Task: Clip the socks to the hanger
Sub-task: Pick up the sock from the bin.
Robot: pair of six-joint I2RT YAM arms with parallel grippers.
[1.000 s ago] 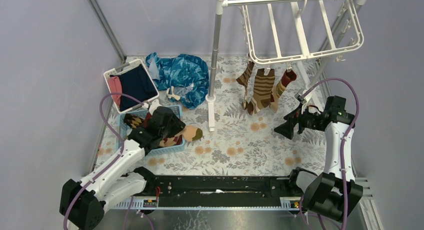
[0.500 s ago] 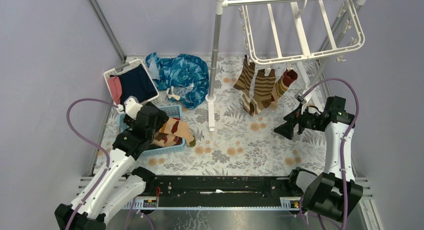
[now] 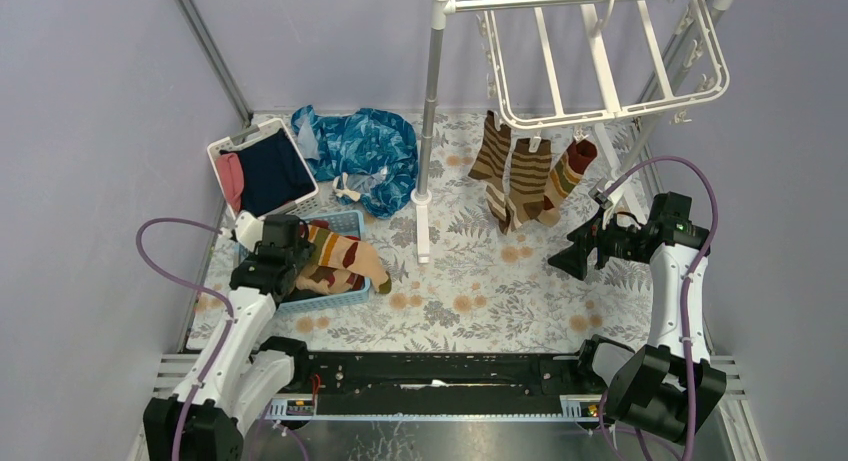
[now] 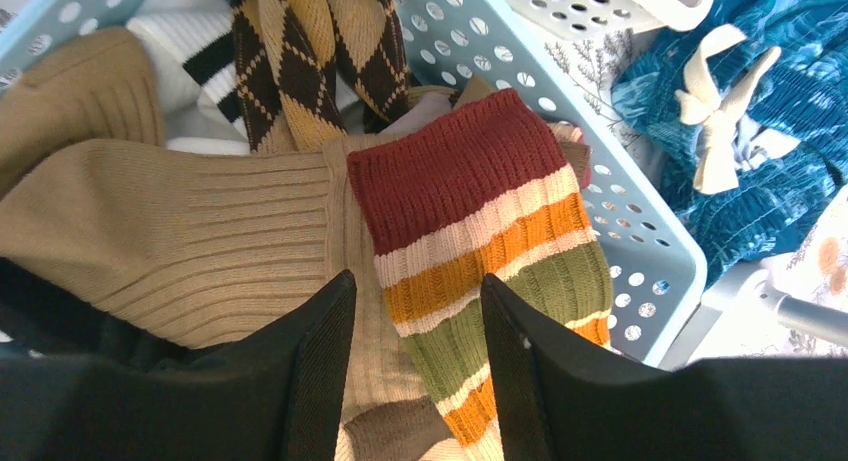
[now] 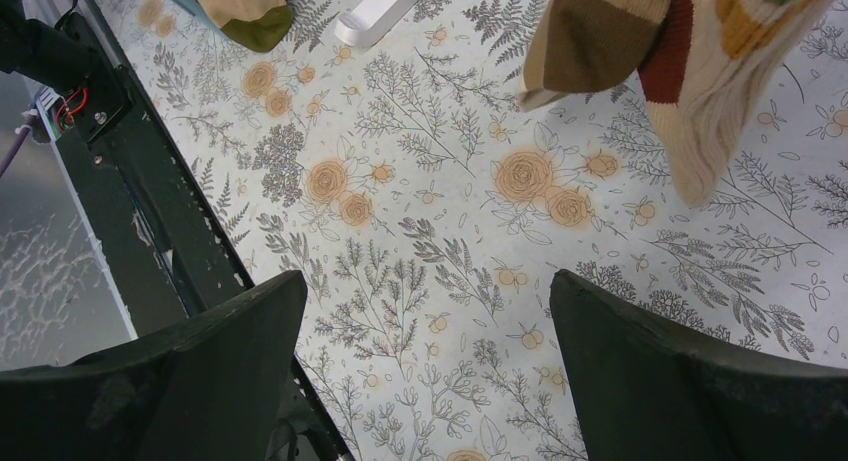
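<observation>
While some socks (image 3: 528, 176) hang clipped to the hanger (image 3: 610, 110), step: fetch next. Left gripper (image 4: 417, 279), spread over banded sock (image 4: 470, 181) in basket (image 4: 640, 251), should pinch; right gripper (image 5: 428, 277) spread, empty.

Soft, even light from above fills the cell, casting only faint shadows on the floral bench (image 3: 480, 281). The overhead view is sharp throughout. At the right wrist, hanging socks (image 5: 700, 71) blur close to the lens; the gripper shows as an underexposed black shape.
</observation>
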